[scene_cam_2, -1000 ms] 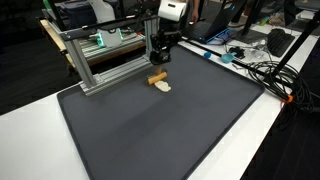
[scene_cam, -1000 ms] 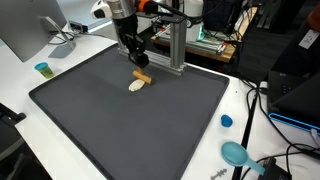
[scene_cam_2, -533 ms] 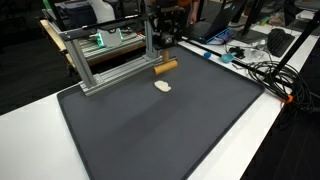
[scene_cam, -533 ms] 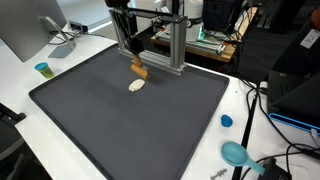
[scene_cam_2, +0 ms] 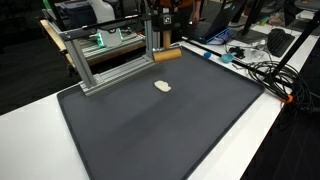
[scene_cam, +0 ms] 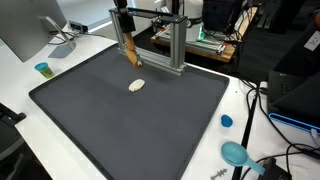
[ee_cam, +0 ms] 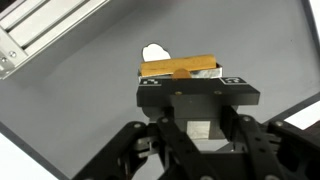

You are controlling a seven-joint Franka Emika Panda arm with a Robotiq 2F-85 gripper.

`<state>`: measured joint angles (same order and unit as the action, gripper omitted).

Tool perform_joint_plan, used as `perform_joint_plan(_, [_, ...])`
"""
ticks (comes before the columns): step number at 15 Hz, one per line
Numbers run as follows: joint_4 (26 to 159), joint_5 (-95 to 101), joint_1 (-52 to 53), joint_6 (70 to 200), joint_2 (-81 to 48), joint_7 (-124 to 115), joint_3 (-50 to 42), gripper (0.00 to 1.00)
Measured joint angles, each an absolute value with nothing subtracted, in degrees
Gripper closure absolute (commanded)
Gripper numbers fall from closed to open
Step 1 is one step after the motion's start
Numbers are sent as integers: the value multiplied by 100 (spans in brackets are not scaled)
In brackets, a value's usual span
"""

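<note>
Exterior view, held thing: a tan wooden roller (scene_cam: 131, 52) hangs tilted in the air, its upper end pinched in the black fingers (scene_cam: 123, 28), well above the dark grey mat (scene_cam: 120, 125).
Exterior view, below: a pale cream oval piece (scene_cam: 137, 85) lies on the mat, near the spot under the roller.
Exterior view, risk: the grip sits at one end only, so the roller can probably swivel or slip out and drop onto or beside the oval piece.
Exterior view, surroundings: here the roller hangs down below the fingers (scene_cam_2: 164, 14), close to the silver aluminium frame (scene_cam_2: 100, 62) at the mat's far edge.
Exterior view, risk: a sideways move of the arm could knock the roller's free end against a frame post and pry it loose.
Wrist view, grip: the fingers (ee_cam: 233, 82) are closed on the handle of the roller, which lies crosswise below them.
Wrist view, beyond: the oval piece (ee_cam: 155, 50) shows just past the roller, far below on the mat (ee_cam: 80, 110).
Wrist view, risk: the roller hides part of what lies under it, so a descent could land on the oval piece.
</note>
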<state>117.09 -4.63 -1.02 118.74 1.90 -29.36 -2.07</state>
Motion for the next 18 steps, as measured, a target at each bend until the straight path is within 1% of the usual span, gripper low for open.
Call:
perform_joint_plan(8, [11316,-204,27,11842,-598,-5856,-38,79])
perform_joint_plan(14, [11042,-129,15,11843,-1251,-7454,-342,79])
perform_joint_plan(15, [11021,-130,16,11831,-1333,-7738,-367,54])
perform_joint_plan(16, [10995,-137,17,11776,-1401,-8007,-384,54])
perform_joint_plan(17, [10955,-137,17,11698,-1455,-8195,-391,79])
perform_joint_plan(18, [10923,-137,18,11656,-1487,-8292,-392,79])
